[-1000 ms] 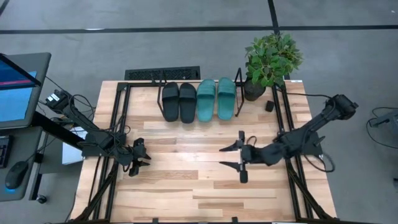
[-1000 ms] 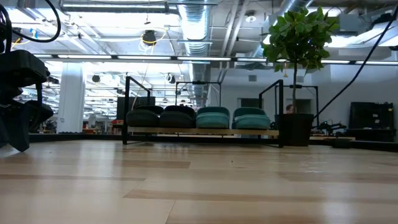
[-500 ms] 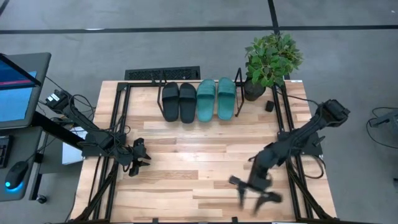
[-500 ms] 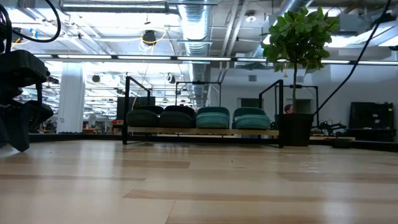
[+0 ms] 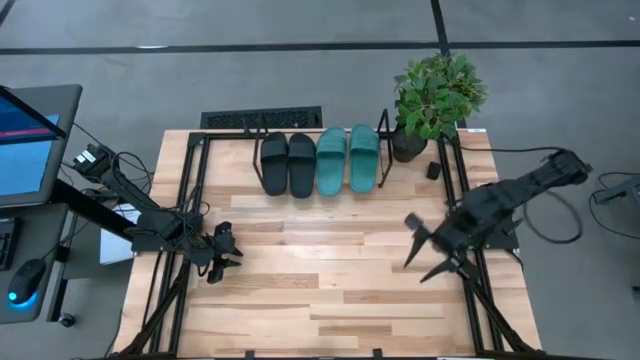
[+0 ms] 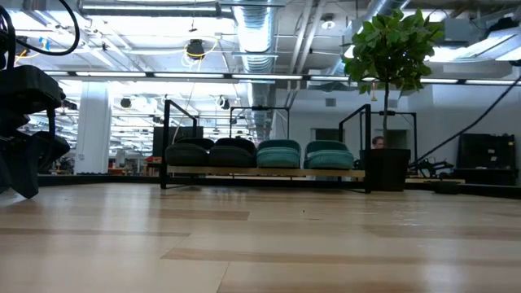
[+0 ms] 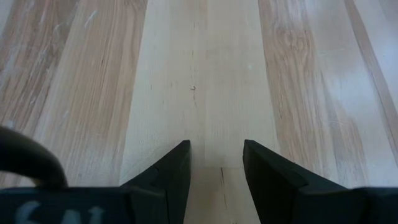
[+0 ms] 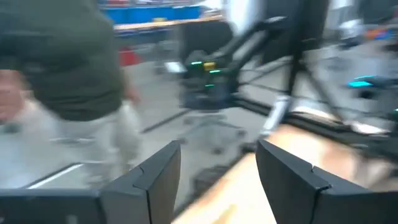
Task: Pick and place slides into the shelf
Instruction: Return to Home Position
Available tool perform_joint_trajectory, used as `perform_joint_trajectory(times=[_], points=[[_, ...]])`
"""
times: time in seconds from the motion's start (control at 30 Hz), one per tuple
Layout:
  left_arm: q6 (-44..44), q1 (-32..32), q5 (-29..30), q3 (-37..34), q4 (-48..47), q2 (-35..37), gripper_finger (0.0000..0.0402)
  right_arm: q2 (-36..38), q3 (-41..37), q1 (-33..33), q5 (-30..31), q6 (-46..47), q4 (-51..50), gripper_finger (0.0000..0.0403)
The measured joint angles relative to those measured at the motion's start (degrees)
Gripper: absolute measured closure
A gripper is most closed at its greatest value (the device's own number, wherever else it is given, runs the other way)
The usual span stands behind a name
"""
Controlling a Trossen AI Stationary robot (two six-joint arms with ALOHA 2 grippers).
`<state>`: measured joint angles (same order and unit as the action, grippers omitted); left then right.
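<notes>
The slides (image 5: 331, 160) are off my hands. My right jaws, spread and empty, have swung back to the counter's (image 5: 300, 290) right edge, and my left jaws wait apart at the left edge. All four slides sit in the shelf (image 5: 384, 150) at the far edge, so the task looks finished.

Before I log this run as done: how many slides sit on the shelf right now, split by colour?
Black slides: 2
Teal green slides: 2
Total: 4, all side by side on the shelf
</notes>
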<state>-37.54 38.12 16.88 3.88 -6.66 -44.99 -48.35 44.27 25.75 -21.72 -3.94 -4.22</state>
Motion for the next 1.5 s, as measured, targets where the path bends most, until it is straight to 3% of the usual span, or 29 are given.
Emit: perform_joint_trajectory(times=[0.1,0.2,0.4,0.77,1.1,1.27,1.5], points=[[0.0,-0.01,0.0,0.02,0.0,0.0,0.0267,5.05,0.0,1.39,6.9,-1.54,-4.64,0.0202],[0.0,-0.01,0.0,0.0,0.0,0.0,0.0267,8.37,-0.28,2.35,10.12,-2.42,-8.86,0.0202],[0.0,-0.01,0.0,0.01,0.0,0.0,0.0267,13.32,-5.99,1.21,9.86,-3.46,-8.9,0.0202],[0.0,-0.01,0.0,0.0,0.0,0.0,0.0267,21.16,-24.09,-1.7,6.78,3.04,11.63,0.0202],[0.0,0.01,0.0,0.0,0.0,0.0,0.0267,22.13,-39.54,-1.97,6.82,7.08,30.46,0.0202],[0.0,0.01,0.0,0.0,0.0,0.0,0.0267,22.12,-43.8,-2.17,9.92,8.9,32.79,0.0202],[0.0,-0.01,0.0,0.02,0.0,0.0,0.0267,22.03,-43.89,-2.26,11.52,8.19,29.64,0.0202]])
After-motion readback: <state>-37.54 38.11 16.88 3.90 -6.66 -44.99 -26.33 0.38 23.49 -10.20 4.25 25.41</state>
